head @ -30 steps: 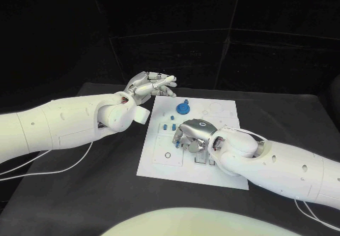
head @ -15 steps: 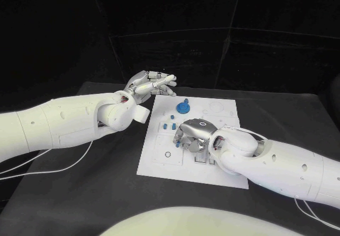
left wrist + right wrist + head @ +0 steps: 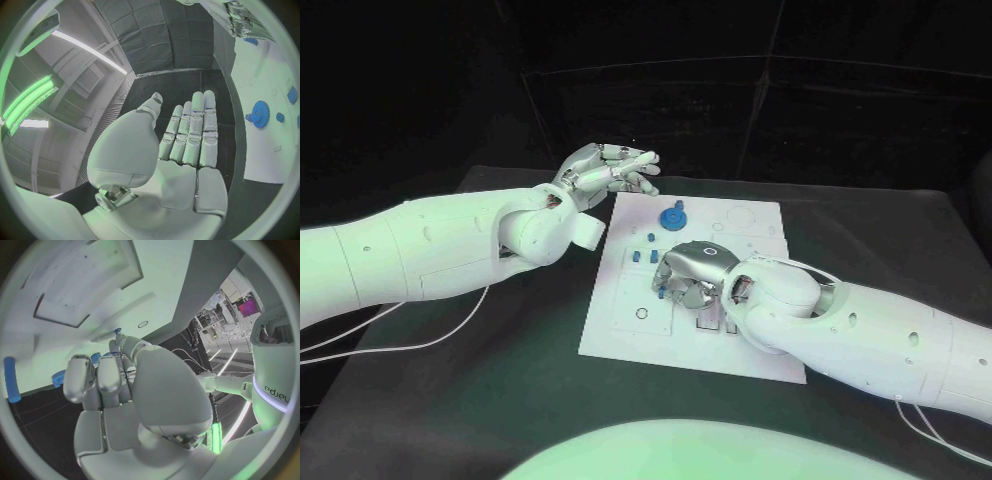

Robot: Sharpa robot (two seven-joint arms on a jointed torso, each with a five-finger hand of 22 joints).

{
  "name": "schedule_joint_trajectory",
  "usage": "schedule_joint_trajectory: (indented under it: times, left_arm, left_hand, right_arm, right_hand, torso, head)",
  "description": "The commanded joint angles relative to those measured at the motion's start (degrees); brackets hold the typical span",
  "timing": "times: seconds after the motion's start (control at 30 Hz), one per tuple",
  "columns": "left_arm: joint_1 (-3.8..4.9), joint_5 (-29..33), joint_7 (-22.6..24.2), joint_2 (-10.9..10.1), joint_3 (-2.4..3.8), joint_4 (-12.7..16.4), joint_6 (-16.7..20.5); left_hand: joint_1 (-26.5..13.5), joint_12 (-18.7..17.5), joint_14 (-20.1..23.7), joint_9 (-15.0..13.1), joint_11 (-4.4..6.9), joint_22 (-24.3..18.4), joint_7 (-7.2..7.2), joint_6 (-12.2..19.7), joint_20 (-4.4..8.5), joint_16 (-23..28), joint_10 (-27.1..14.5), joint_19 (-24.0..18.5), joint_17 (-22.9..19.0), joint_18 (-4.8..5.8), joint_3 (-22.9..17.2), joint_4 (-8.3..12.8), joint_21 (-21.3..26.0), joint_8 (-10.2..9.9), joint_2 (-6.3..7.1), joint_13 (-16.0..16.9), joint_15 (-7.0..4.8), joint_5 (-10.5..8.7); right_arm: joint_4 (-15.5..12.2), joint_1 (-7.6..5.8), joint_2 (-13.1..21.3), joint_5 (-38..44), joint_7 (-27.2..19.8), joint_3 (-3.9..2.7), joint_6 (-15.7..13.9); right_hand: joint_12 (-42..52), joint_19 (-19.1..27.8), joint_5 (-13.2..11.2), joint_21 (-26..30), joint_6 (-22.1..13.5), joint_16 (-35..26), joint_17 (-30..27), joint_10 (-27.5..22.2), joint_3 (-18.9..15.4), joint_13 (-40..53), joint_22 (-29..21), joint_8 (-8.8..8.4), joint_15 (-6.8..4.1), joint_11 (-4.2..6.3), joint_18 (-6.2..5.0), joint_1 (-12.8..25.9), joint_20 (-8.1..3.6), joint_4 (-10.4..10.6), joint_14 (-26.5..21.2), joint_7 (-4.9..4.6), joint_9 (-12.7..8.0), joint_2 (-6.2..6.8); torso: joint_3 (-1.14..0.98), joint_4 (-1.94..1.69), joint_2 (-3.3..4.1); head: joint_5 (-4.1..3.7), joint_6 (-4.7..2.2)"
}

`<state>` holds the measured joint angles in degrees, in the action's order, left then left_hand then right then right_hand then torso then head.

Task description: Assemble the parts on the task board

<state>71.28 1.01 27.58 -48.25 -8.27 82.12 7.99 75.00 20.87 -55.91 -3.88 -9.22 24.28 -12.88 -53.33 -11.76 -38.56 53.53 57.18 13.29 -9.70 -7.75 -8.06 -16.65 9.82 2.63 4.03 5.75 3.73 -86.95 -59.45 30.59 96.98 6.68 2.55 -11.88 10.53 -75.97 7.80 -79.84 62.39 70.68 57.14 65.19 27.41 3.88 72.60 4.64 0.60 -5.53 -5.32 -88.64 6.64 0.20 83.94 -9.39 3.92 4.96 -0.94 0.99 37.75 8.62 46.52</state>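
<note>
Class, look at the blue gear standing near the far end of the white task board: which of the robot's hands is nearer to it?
It's close; the left hand looks slightly nearer, raised beside the task board's far left corner by the blue gear. The right hand hovers mid-board, nearer the robot.

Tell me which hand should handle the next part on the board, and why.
Probably the right hand: it hangs low over the middle of the task board, beside the small blue parts. The left hand is raised off the board's far left corner, holding nothing.

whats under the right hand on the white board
The right hand hovers low over the middle of the white board, with small blue pieces just beside it. Whatever sits directly beneath its palm and fingers is covered.
</note>
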Motion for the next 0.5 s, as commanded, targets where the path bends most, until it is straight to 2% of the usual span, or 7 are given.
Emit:
schedule_joint_trajectory:
  times: [0.03,0.27,0.5]
  left_arm:
    - [0.08,0.2,0.1,0.0,0.04,0.1,-0.7]
    - [0.08,0.2,0.1,0.0,0.04,0.1,-0.8]
    - [0.08,0.2,0.0,0.0,0.04,0.1,-0.9]
  left_hand:
    - [0.6,0.2,-0.4,0.0,-0.01,-0.1,0.08,0.5,0.05,0.2,-0.3,0.4,-0.1,-0.77,0.3,-0.1,0.3,0.3,-0.19,-0.1,-0.09,0.05]
    - [0.6,0.2,-0.4,0.0,-0.01,-0.1,0.08,0.5,0.05,0.2,-0.3,0.4,-0.1,-0.77,0.3,-0.1,0.3,0.3,-0.19,-0.1,-0.09,0.05]
    - [0.6,0.2,-0.4,0.0,-0.01,-0.1,0.08,0.5,0.05,0.2,-0.3,0.4,-0.1,-0.77,0.3,-0.1,0.3,0.3,-0.19,-0.1,-0.09,0.05]
  right_arm:
    - [0.2,-0.04,-0.2,1.0,0.6,0.03,1.3]
    - [0.4,0.00,-0.3,1.3,1.1,0.06,2.9]
    - [0.4,0.01,-0.4,1.3,1.2,0.09,3.0]
  right_hand:
    - [0.2,-0.4,0.2,-0.1,0.0,0.2,-0.1,0.1,0.2,0.1,0.0,-0.27,-0.07,0.02,0.96,0.6,-0.03,0.0,0.6,-0.32,0.0,0.07]
    - [0.1,-0.4,0.0,-0.1,-0.3,0.3,-0.1,-0.2,0.3,0.0,0.0,-0.38,0.01,-0.04,0.96,1.5,0.06,-0.3,0.6,-0.39,0.0,0.33]
    - [-0.9,0.0,0.7,0.1,-2.3,0.3,-0.4,-2.3,0.3,-0.2,-0.4,-1.00,0.52,-0.72,0.88,3.3,0.45,-0.7,0.5,-1.00,-0.2,0.92]
  torso:
    - [0.00,0.03,0.03]
    - [0.00,-0.02,0.00]
    - [0.00,0.01,-0.02]
  head:
    - [-0.02,0.05]
    - [-0.03,0.13]
    - [-0.04,0.15]
